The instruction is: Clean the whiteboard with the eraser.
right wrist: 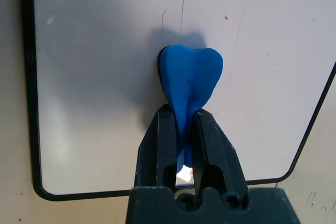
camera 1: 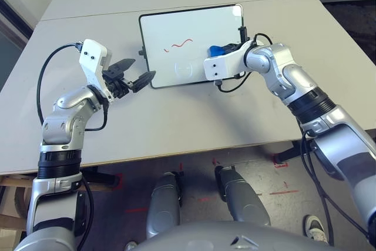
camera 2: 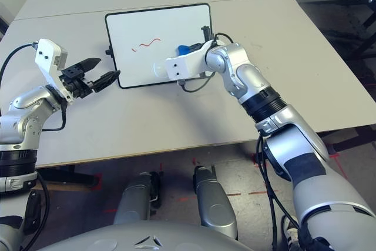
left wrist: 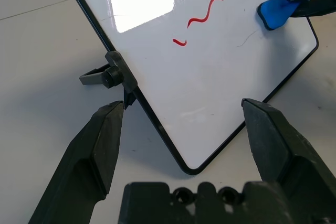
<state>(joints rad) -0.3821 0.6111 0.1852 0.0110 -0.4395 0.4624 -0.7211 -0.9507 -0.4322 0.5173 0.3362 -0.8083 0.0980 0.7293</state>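
While the left gripper point(camera 1: 144, 67) stands with its two black fingers spread wide and nothing between them, the right one is at work; view logged from the left eye, near to far. Lower right of frame: a sneaker point(camera 1: 315, 228) on the floor. Mid-frame: bare front stretch of the pale tabletop point(camera 1: 147, 121). Left gripper: left of centre, just beside the whiteboard's near left corner. Right gripper point(right wrist: 182, 110): right of centre, over the board, fingers closed on the narrow waist of the blue bone-shaped eraser point(right wrist: 189, 72); whether its underside touches the board, cannot tell. Whiteboard point(camera 1: 158, 30): upper centre, black-framed, slightly askew. Red squiggle point(camera 1: 182, 44) and short dash point(camera 1: 166, 50) lie left of the eraser. Beyond the board: tabletop seam point(camera 1: 88, 16).
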